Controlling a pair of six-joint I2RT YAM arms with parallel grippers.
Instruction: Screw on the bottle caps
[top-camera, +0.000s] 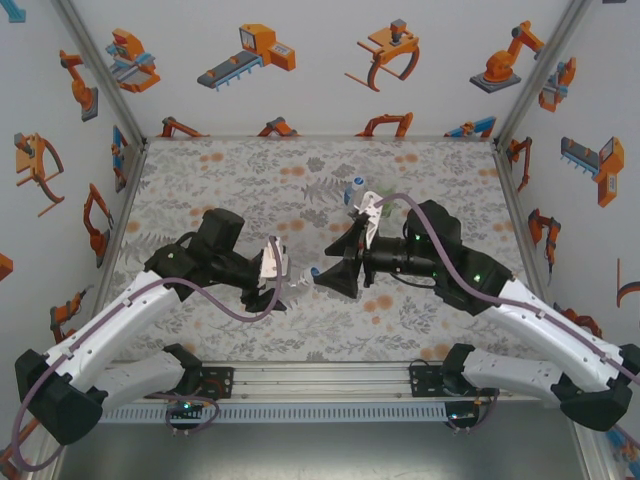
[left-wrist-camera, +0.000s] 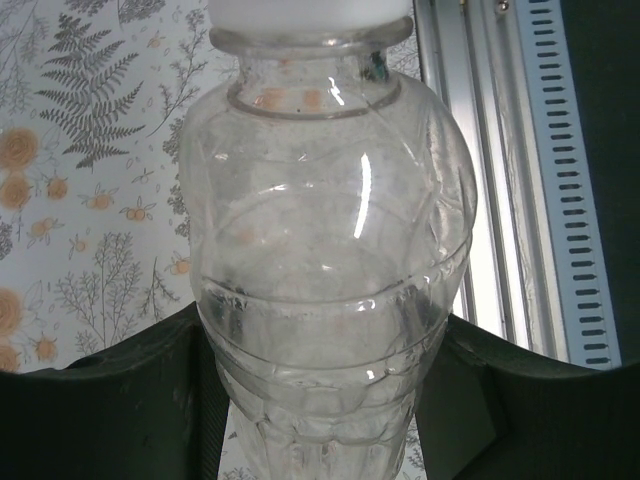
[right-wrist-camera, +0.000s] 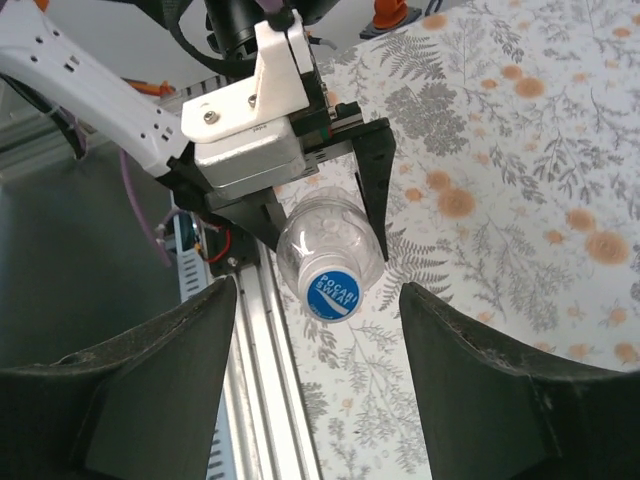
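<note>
The left gripper (right-wrist-camera: 322, 225) clamped the clear bottle (left-wrist-camera: 325, 250), its long axis aimed cap (right-wrist-camera: 333, 292) first at the right gripper (top-camera: 325, 277), whose parted fingers flanked the cap without touching (mid-frame in the right wrist view).

White links (top-camera: 110, 325), purple cables (top-camera: 230, 310), black left tool (right-wrist-camera: 325, 225), possibly green lights (top-camera: 478, 272).

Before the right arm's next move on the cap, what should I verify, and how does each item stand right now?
1. Left pincer is clamped on the clear plastic bottle: ok.
2. White plastic cap with a blue printed top sits on the bottle neck: ok.
3. Cap is screwed fully tight: cannot tell.
4. Right pincer is open with nothing gripped between its fingers: ok.
5. Cap top faces the right pincer, roughly centred between its fingers: ok.
</note>
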